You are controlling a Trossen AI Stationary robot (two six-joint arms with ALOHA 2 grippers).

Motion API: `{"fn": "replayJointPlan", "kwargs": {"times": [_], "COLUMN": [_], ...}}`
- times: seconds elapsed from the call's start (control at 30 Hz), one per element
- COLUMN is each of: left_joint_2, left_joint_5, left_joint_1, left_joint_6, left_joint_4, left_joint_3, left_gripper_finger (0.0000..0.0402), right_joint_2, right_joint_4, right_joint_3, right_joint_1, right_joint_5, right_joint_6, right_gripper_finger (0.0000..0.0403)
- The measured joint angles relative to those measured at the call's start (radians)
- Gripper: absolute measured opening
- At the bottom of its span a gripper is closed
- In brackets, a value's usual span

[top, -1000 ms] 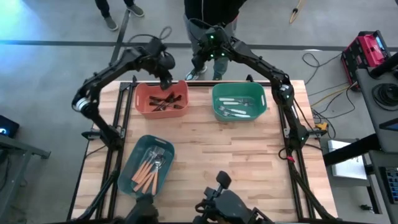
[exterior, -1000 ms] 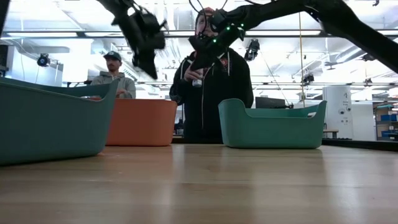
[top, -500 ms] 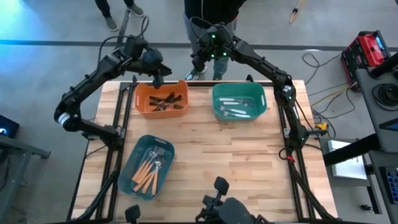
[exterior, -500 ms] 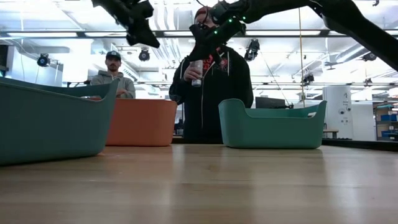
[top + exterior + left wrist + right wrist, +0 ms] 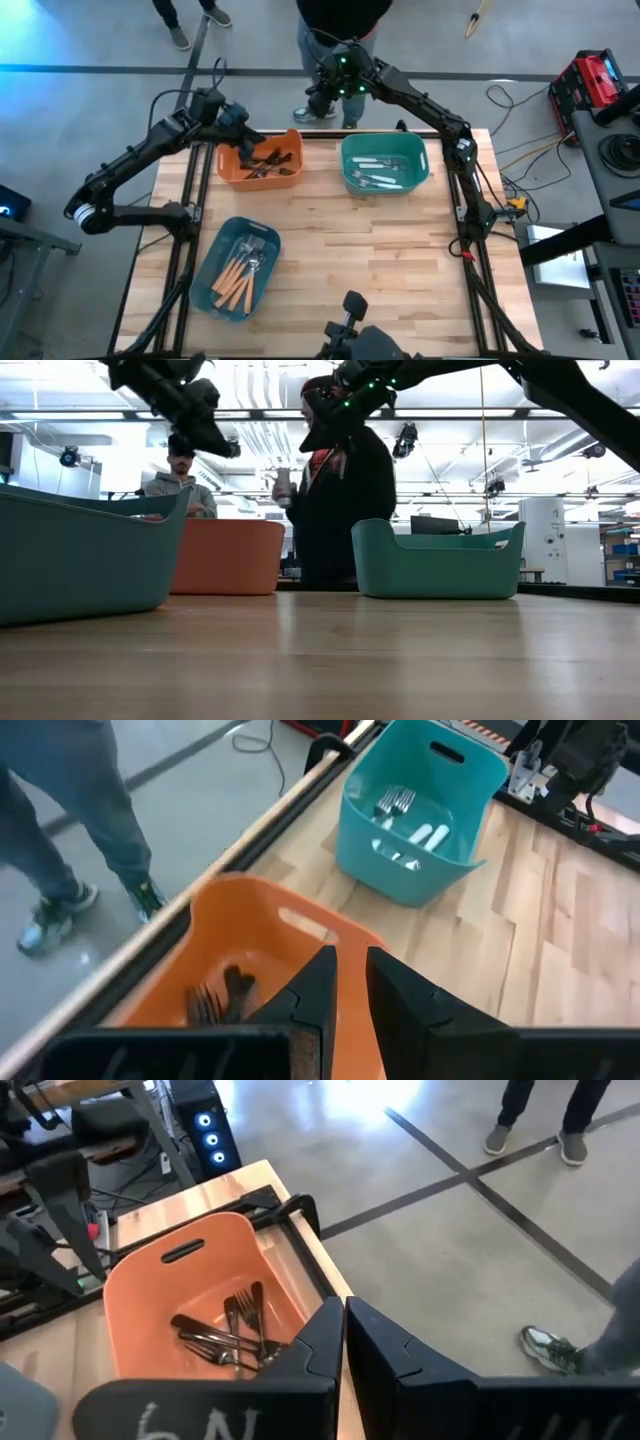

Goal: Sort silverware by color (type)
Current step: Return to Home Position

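Black forks (image 5: 262,162) lie in the orange bin (image 5: 290,180) at the far left, also seen as black forks (image 5: 225,1335) in the right wrist view. White-handled silverware (image 5: 380,172) lies in the green bin (image 5: 420,165). Orange-handled forks (image 5: 240,272) fill the blue bin (image 5: 215,250) near the front. My left gripper (image 5: 248,145) hangs above the orange bin's far left corner, its fingers (image 5: 320,990) a narrow gap apart with nothing between. My right gripper (image 5: 318,100) is shut and empty, high beyond the table's far edge.
A person in dark clothes (image 5: 335,500) stands just behind the table's far edge, close to my right gripper (image 5: 308,442). Another person (image 5: 182,480) is farther back. Bare wood (image 5: 380,270) spans the table's middle and near right.
My left gripper has drawn back from over the orange bin's far rim toward the table's left edge, with the arm folding back to the left. The person behind the table has turned sideways.
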Motion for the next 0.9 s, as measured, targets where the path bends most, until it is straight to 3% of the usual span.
{"fn": "replayJointPlan", "kwargs": {"times": [0.13,0.33,0.63,0.9], "left_joint_2": [-0.053,-0.183,-0.352,-0.384], "left_joint_5": [0.004,0.070,0.068,0.055], "left_joint_1": [0.000,0.006,0.013,0.013], "left_joint_6": [-0.006,0.034,-0.050,-0.054], "left_joint_4": [0.006,0.154,0.220,0.219], "left_joint_3": [-0.039,-0.114,-0.241,-0.256], "left_gripper_finger": [0.0041,0.0041,0.0041,0.0041], "right_joint_2": [0.000,-0.006,-0.049,-0.066], "right_joint_4": [0.007,0.104,0.113,0.113], "right_joint_3": [0.000,0.000,0.000,0.000], "right_joint_1": [0.009,0.020,0.022,0.050], "right_joint_5": [-0.007,-0.162,-0.164,-0.156], "right_joint_6": [-0.019,-0.069,-0.097,-0.106], "right_gripper_finger": [0.0009,0.0009,0.0009,0.0009]}}
